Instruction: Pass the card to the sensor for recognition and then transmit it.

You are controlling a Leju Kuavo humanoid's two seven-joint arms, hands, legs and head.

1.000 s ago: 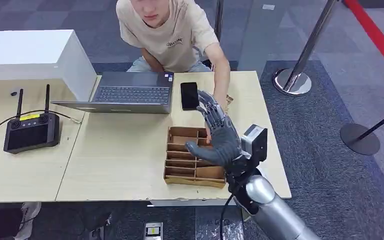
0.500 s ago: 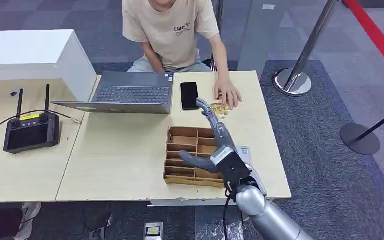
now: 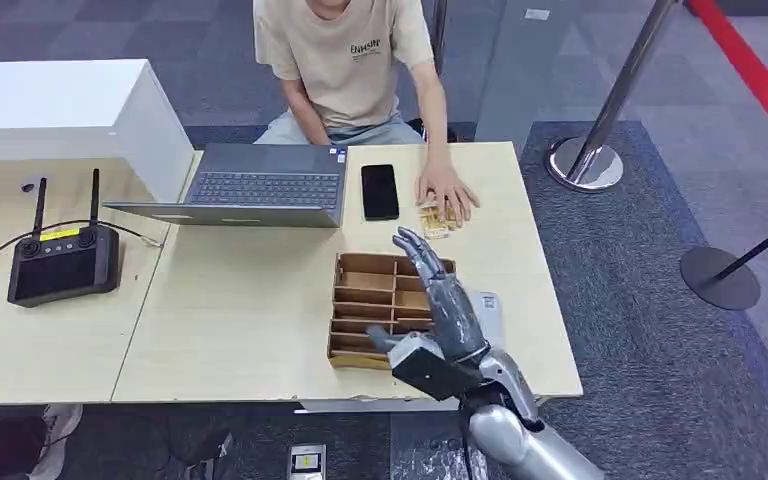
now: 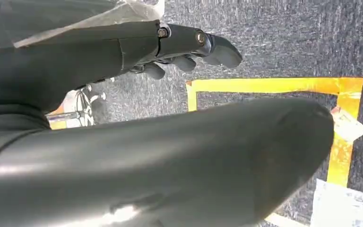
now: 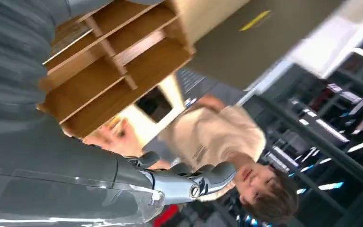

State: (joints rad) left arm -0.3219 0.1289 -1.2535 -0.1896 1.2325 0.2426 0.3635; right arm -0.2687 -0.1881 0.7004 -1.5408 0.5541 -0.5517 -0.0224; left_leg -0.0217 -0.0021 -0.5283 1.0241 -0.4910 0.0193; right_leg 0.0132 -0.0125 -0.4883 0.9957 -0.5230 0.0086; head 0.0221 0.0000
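Note:
My right hand (image 3: 443, 303) hangs open over the right side of a wooden compartment tray (image 3: 362, 264), fingers spread and pointing away from me, holding nothing. The right wrist view has the same fingers (image 5: 189, 182) in front of the tray (image 5: 118, 71). A small yellowish card-like item (image 3: 436, 224) lies on the table beyond the tray, and a person's hand (image 3: 447, 188) rests on its far end. A small pale device (image 3: 490, 308) sits on the table just right of my hand. My left hand (image 4: 189, 52) hangs over the floor with nothing in it.
A black phone (image 3: 379, 191) and an open laptop (image 3: 260, 185) lie at the back of the light wooden table (image 3: 240, 310). A black controller with antennas (image 3: 62, 258) and a white box (image 3: 60, 105) stand at the left. A person (image 3: 350, 60) sits behind the table. Stanchions (image 3: 600, 130) stand at the right.
My right hand has sunk and drawn back toward the table's near edge, turning over the tray. The person has sat upright and laid a hand on the card-like item by the phone.

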